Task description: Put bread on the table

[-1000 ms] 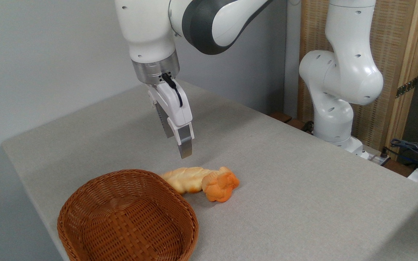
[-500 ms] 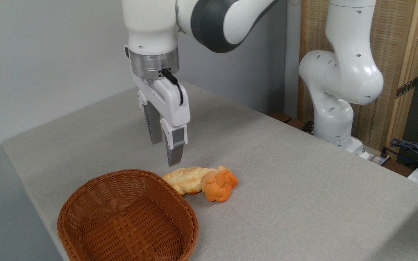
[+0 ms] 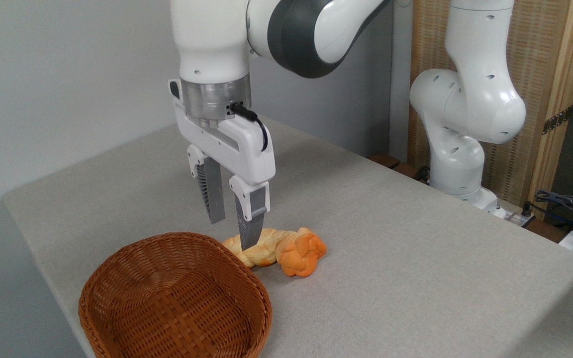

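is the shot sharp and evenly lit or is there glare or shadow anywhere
Camera view: sharp, no motion blur on the gripper; soft even light, faint sheen on the white arm; weak shadows under the bread and bun; the table darkens at its lower right corner.

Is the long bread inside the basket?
No, the long bread lies on the table just outside the basket, touching the orange bun.

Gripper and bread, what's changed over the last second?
The gripper turned and moved level toward the camera, open, so one fingertip now overlaps the left end of the bread. Nothing was grasped. The bread, orange bun and basket stayed where they were on the table.
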